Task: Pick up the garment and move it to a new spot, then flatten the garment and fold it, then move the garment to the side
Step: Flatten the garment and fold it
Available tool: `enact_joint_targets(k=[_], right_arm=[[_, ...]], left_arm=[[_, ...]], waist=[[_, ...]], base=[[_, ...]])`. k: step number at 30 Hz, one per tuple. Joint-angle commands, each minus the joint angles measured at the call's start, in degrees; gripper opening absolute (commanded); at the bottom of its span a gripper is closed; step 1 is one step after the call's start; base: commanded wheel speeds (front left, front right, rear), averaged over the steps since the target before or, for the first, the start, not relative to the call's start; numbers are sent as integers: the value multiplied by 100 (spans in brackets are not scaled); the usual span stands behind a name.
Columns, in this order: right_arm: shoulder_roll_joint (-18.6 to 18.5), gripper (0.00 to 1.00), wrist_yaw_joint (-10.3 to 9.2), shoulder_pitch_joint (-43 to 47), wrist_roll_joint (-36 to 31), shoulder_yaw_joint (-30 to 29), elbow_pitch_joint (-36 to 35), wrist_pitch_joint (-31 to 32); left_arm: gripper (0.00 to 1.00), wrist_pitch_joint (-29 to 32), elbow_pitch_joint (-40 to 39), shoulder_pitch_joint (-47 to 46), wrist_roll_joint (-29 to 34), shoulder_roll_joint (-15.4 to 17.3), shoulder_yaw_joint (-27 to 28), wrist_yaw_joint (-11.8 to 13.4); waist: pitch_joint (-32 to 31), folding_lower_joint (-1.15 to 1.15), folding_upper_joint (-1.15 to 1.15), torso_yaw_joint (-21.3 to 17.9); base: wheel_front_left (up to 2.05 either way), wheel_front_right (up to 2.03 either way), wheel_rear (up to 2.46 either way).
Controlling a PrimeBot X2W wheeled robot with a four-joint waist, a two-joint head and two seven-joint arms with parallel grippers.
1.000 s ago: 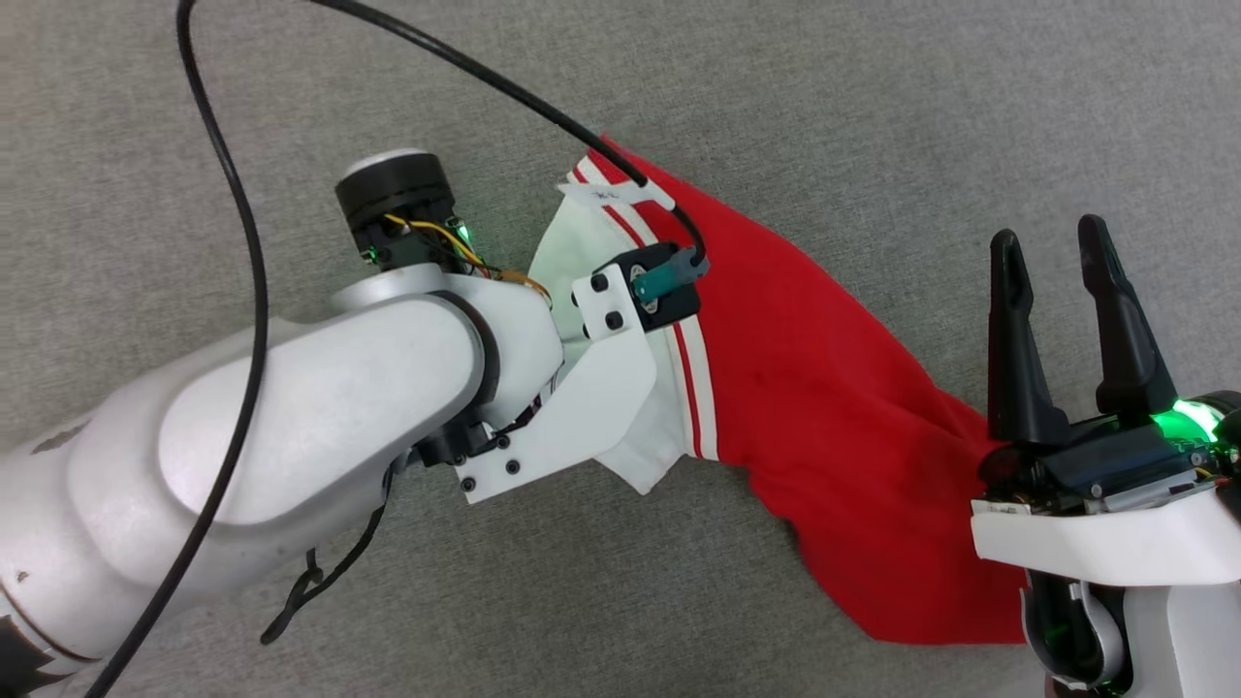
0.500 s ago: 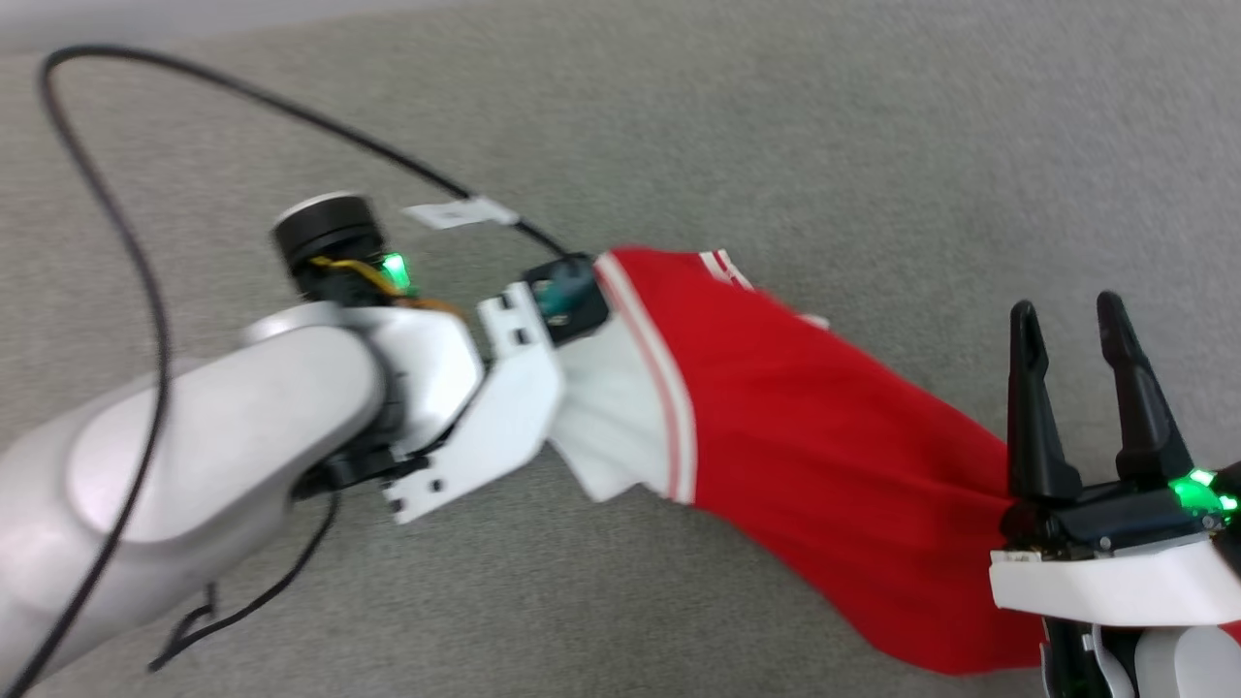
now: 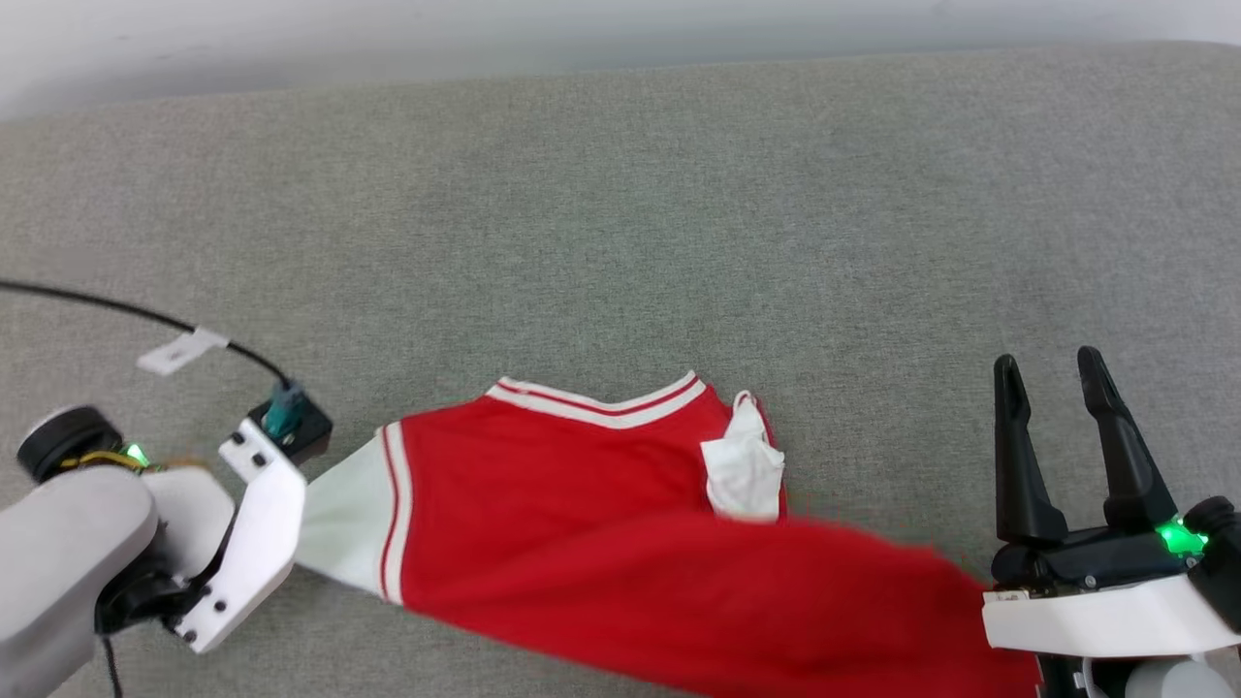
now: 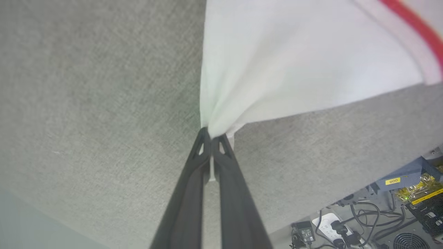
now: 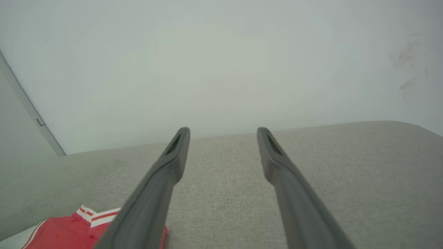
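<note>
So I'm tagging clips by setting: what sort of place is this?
Probably a robotics lab or test room: a grey fabric-covered work surface against a pale wall, with a power strip and exposed electronics beyond its edge.

A lab — power strip (image 4: 327, 222), tangled cables (image 4: 357, 204) and exposed electronics (image 4: 423, 202).

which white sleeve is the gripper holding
The sleeve at the left end of the garment, pulled taut in the shut left gripper. The other sleeve lies crumpled by the collar, ungripped.
</note>
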Motion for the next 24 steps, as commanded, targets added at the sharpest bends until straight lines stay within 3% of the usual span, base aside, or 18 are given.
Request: enact_joint_targets(k=[1,6,7,8,13,16,19,24], right_arm=[[18,100,-4,67,-43,-21,28,-13],[18,100,-4,116,-70,-33,91,-13],[19,100,-4,117,-72,-32,103,-13],[17,100,-4,109,-80,-42,110,-13],[-175,100,-4,-26,-133,-205,9,-13],[-374,100,-4,-158,-190,-281,-117,-12],[-731,100,-4,-440,-300,-203,-265,-14],[-1403,100,-4,-1010,-459,305,-468,274]], left_arm=[[0,-51,89,135,-22,50,6,48],[0,-331,255,449,-120,-6,21,194],[46,-486,251,471,-125,-69,71,240],[100,-665,245,468,-106,-119,131,294],[100,-1751,53,520,120,-152,460,589],[100,-2607,-161,596,327,-162,706,932],[100,-3508,-337,710,625,-192,948,1442],[100,-4973,-552,1177,924,-422,1357,2571]], waist=[[1,0,0,-10],[-21,0,0,-12],[-52,0,0,-7],[-90,0,0,-3],[-379,0,0,48],[-551,0,0,116],[-670,0,0,191],[-752,0,0,290]], base=[[0,0,0],[0,0,0],[0,0,0],[0,0,0],[0,0,0],[0,0,0],[0,0,0],[0,0,0]])
